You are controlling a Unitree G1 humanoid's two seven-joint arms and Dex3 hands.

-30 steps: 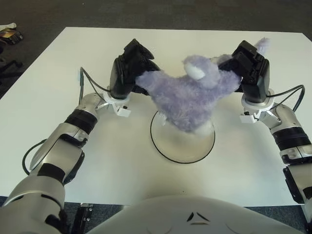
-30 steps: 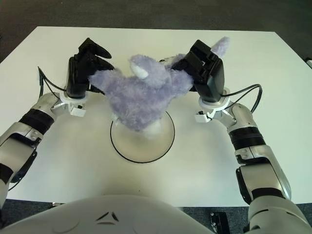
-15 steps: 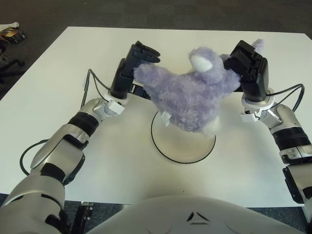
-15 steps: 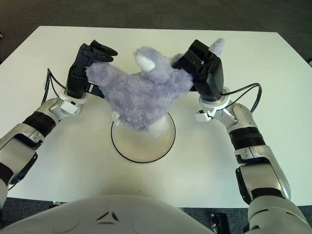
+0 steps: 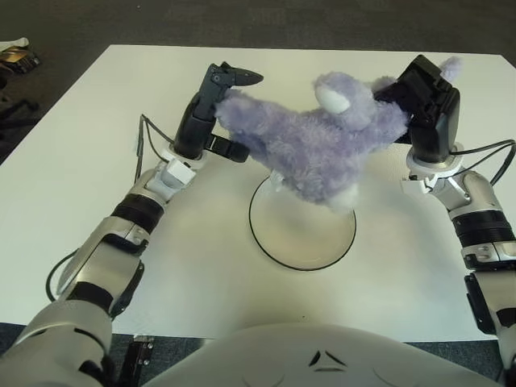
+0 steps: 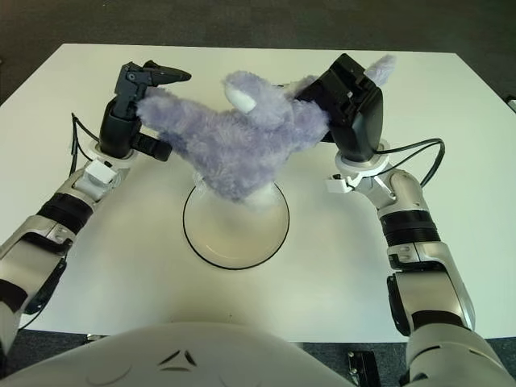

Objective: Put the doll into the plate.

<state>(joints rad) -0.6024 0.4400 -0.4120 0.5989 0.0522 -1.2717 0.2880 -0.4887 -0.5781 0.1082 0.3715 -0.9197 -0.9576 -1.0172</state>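
Doll point(image 5: 322, 153), a purple plush, hangs stretched between both hands above the far rim of the plate point(image 5: 274, 246) on the white table point(image 5: 97, 161). Left hand point(image 5: 211, 105) is part open around one fuzzy end; right hand point(image 5: 427, 101) clamps the other. To seat it well, I judge both hands should bring it slightly toward the robot and lower together, so the sagging belly between them meets the plate's centre before the right hand lets go.
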